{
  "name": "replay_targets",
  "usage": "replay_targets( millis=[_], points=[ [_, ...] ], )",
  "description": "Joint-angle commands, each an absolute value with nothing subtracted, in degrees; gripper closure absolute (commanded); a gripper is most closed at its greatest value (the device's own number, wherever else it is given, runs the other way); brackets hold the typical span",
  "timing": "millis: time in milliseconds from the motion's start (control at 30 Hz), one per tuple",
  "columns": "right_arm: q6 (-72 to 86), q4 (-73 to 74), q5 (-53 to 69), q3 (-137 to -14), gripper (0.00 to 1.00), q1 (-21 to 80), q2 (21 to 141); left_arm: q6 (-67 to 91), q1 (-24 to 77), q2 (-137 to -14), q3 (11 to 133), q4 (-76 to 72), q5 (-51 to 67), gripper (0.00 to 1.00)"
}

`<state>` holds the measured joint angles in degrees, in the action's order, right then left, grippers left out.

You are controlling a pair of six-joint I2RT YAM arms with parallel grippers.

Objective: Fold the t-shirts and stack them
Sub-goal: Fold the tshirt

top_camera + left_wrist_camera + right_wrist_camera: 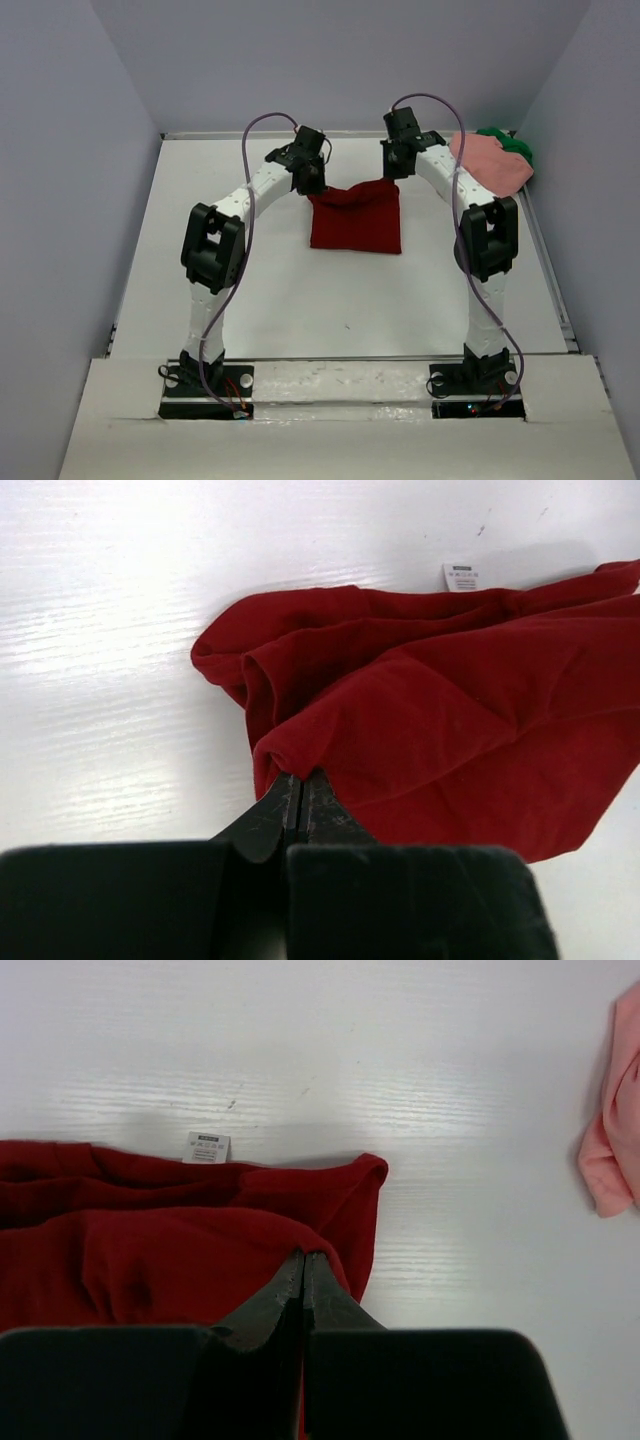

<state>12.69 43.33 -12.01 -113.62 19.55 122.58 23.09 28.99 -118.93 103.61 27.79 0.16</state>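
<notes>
1. Top external view: we see the dark red t-shirt [357,225] at mid-bench, its far edge pinched at either corner; the left claw [313,188] and the right claw [394,172] are each clenched on that cloth, as both wrist views confirm.
2. The salmon pink t-shirt [490,165] lies heaped at the far right corner of the bench [300,310]; the green t-shirt [517,150] shows just behind it; both look unfolded.
3. We judge slip the main risk; each claw bites only a thin fold, so a quick pull could free one corner and skew the shirt.
4. The held edge sags between the claws; unless they draw it taut, that slack may crease the fold.
5. The right arm stands just beside the pink heap; an outward swing could drag it.
6. Open bench lies toward the near side and the left; the back wall is close behind the claws; the right rim is near the heap.
</notes>
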Motion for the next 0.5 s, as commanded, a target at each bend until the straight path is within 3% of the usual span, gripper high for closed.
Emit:
replay_targets(
  millis=[0,467],
  points=[
    [11.43,43.42,-11.60,-116.54,1.00,18.19,124.10,20.31,27.95,-120.06,107.48,29.53,2.46,1.00],
    [10.55,43.07,-10.11,-118.65,1.00,15.73,130.16,18.29,25.14,-128.39,115.65,25.49,2.28,1.00]
  ],
)
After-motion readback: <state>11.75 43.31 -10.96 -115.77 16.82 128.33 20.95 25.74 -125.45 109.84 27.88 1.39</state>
